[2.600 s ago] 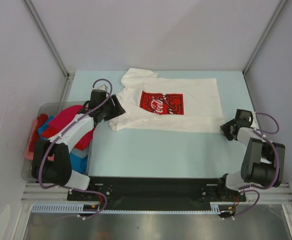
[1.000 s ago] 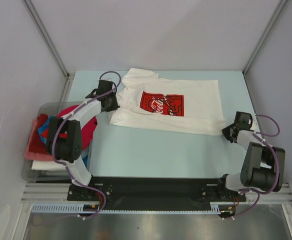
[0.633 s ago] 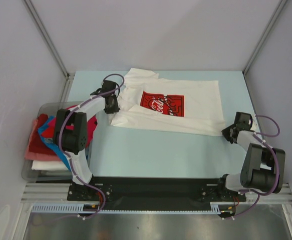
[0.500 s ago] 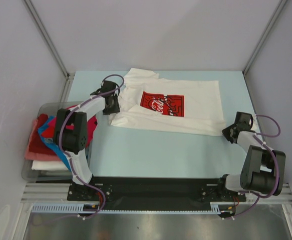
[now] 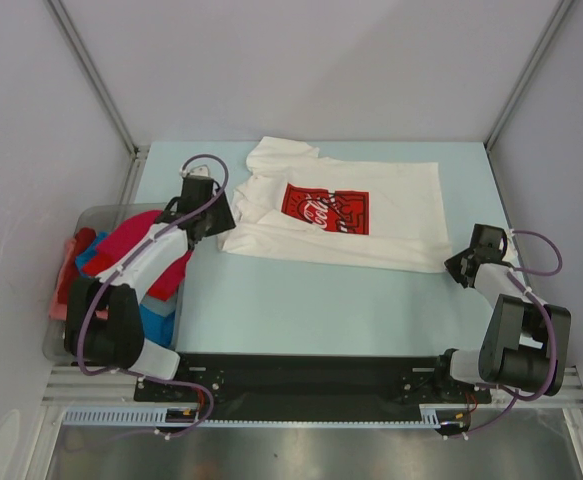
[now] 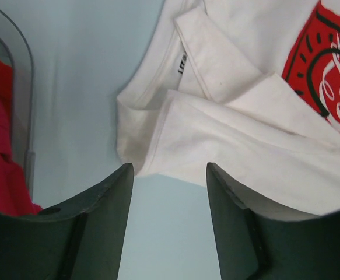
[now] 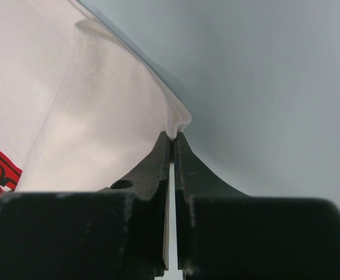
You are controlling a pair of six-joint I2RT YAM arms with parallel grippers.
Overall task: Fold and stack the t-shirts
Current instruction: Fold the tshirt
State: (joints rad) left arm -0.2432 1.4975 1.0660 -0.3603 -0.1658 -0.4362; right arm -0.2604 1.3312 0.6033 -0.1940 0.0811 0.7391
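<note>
One white t-shirt (image 5: 401,215), one bin (image 5: 101,211)

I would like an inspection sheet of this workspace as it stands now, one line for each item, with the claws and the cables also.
surface: light blue table; one shirt lies on its far half.
job's things: white t-shirt spread out, red print up, its left end folded over; coloured t-shirts (red, blue, pink) piled in the bin.
clutter: nothing seen; only the clear bin at the left edge.
claws: left claw open and empty, over the shirt's folded left corner; right claw shut on the shirt's near right corner.
cables: purple cable loops at both wrists; no snag seen.
surroundings: pale walls with metal frame posts.
</note>
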